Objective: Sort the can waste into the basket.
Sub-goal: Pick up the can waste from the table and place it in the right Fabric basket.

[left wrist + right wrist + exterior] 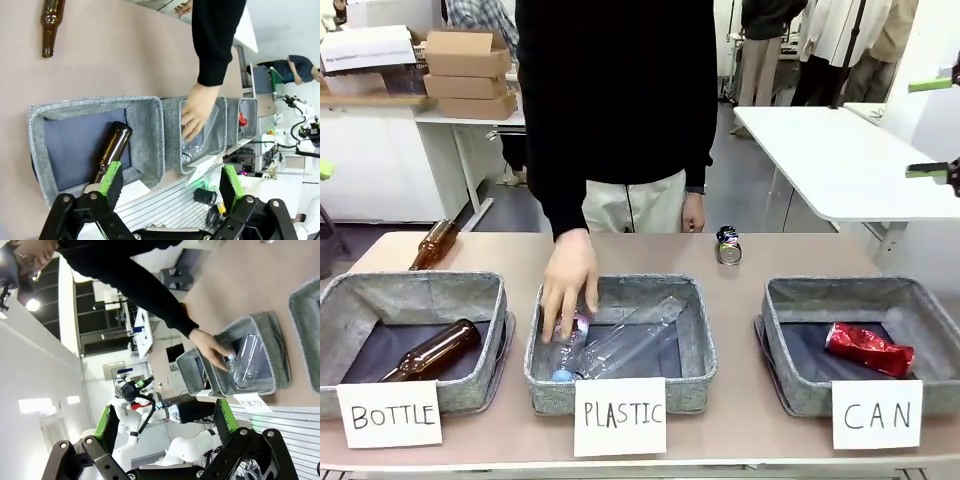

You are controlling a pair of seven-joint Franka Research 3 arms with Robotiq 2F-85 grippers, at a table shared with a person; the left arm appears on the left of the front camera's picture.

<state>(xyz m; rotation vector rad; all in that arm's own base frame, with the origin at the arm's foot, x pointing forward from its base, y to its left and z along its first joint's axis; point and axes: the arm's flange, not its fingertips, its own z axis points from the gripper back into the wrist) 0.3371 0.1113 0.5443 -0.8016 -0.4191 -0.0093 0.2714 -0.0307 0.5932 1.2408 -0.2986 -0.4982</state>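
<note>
Tan tabletop (640, 255) up front. Grey floor (745, 190) behind it. White table (840, 160) back right. White counter (380, 165) back left, with cardboard boxes (468, 72) stacked on it and a white box (368, 47) beside them. People standing (770, 45) far back. Right wrist view: white wall (40, 365), round lamp (32, 305) lit, dark shelving (100, 315).

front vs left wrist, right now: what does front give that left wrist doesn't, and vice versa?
Front adds: the silver can on the table's far side, outside every basket, and the handwritten cards, readable. Left wrist adds: the left gripper close up, jaws open, nothing between them. Shared: the red can in the CAN basket, the person's hand on a clear bottle in the middle basket, one brown bottle in the left basket, another brown bottle on the table.
</note>
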